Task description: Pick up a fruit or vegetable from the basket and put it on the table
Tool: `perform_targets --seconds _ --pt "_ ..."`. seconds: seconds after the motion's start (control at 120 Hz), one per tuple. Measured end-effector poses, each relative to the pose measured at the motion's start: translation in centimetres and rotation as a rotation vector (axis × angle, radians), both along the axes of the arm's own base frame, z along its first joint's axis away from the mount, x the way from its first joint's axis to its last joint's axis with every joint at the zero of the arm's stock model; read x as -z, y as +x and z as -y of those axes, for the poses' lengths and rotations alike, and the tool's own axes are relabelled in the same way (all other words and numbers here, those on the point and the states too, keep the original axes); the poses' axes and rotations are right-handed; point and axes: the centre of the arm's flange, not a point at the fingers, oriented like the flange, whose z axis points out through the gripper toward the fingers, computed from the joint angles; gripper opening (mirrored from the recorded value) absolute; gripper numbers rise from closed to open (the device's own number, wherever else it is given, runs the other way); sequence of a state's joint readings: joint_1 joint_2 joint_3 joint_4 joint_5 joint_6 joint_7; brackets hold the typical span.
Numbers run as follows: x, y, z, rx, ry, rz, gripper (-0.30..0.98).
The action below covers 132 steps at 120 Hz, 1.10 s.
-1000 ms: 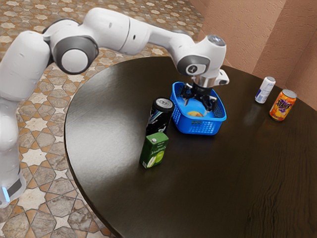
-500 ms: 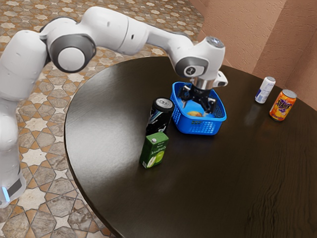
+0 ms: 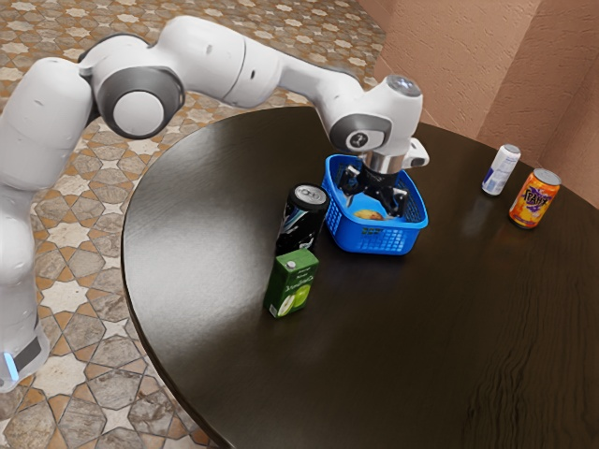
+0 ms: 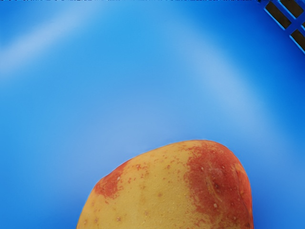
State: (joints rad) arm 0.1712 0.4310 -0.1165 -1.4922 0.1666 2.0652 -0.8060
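A yellow-and-red fruit (image 4: 167, 191) is contained in a blue basket (image 3: 376, 240), set on a dark table (image 3: 421, 346). The gripper (image 3: 372, 202) is held low over the fruit, its fingers spread apart. Near the basket, a black can (image 3: 298, 228) and green carton (image 3: 292, 285) are seen.

A green carton (image 3: 293, 283) stands just beside a black can (image 3: 301, 223).
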Motion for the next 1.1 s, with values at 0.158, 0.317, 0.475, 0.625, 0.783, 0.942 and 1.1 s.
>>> perform_targets --seconds 0.158,0.317,0.475,0.625,0.783,0.942,1.1 --pt "0.5 0.0 0.2 0.0 -0.002 -0.001 0.69" --pt "1.1 0.2 -0.4 -0.003 0.008 0.003 0.69" --pt "1.9 0.5 -0.6 0.002 0.018 0.004 0.68" --pt "2.1 0.6 -0.1 0.049 0.056 0.005 0.67" --pt "1.1 -0.2 1.6 0.119 0.067 0.006 0.68" --pt "1.0 -0.9 1.9 0.164 0.076 -0.004 0.69" --pt "1.6 -0.8 1.2 0.193 0.086 -0.018 0.67"
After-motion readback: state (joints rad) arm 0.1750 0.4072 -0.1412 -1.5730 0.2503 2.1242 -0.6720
